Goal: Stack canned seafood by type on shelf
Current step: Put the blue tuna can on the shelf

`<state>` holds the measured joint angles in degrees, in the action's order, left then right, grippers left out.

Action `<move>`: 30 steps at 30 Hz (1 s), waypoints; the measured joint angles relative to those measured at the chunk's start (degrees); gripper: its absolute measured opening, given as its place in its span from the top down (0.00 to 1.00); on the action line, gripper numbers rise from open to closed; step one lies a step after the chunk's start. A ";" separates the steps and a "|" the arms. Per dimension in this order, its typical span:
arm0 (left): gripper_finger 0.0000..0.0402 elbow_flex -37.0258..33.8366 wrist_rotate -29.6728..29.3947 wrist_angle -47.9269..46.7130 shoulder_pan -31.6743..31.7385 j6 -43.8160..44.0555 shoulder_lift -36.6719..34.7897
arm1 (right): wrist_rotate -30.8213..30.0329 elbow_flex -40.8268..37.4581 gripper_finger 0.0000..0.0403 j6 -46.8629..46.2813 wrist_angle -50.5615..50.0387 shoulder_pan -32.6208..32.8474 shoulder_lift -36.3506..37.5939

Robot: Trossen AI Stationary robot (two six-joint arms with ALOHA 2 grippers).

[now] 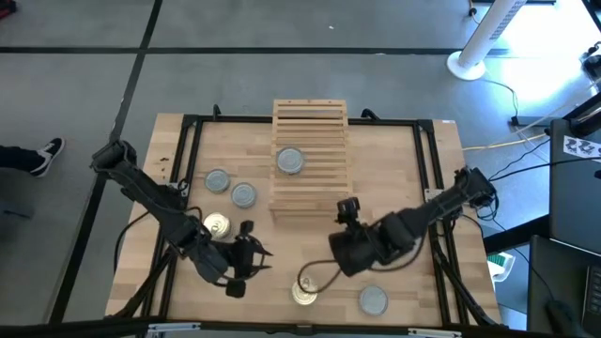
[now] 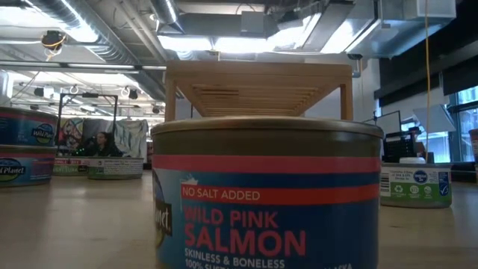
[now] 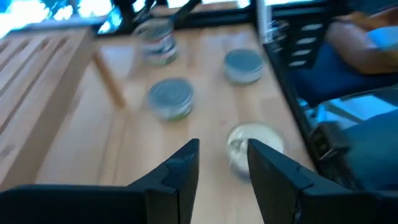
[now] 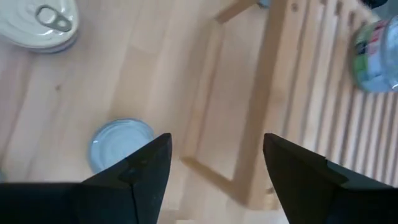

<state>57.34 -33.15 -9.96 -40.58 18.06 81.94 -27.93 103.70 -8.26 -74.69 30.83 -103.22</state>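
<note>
The slatted wooden shelf stands at the table's middle far side, with one grey-topped can resting on its slats. Two grey-topped cans and a golden-topped can sit on the table left of it. My left gripper hovers open just right of the golden can, which lies behind its fingers. My right gripper hangs open off the shelf's near right corner, above bare table. Neither gripper holds anything.
Near the front edge sit a golden-topped can and a grey-topped can. A salmon can fills the low view in front of the shelf. A black frame borders the table.
</note>
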 joint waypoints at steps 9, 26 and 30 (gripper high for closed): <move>0.68 0.00 7.83 17.88 0.00 -11.01 8.41 | 1.45 -8.42 0.37 -9.41 10.15 5.93 0.00; 0.68 1.02 15.26 28.89 0.00 -16.95 23.03 | 11.05 -19.55 0.37 -8.86 36.76 9.33 -0.02; 0.68 2.13 15.27 28.58 0.00 -20.51 25.28 | 11.08 -23.18 0.37 -6.45 41.20 9.33 -0.04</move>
<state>59.47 -17.88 18.62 -40.58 -2.44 107.22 -16.84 80.52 -14.71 -33.49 40.16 -103.26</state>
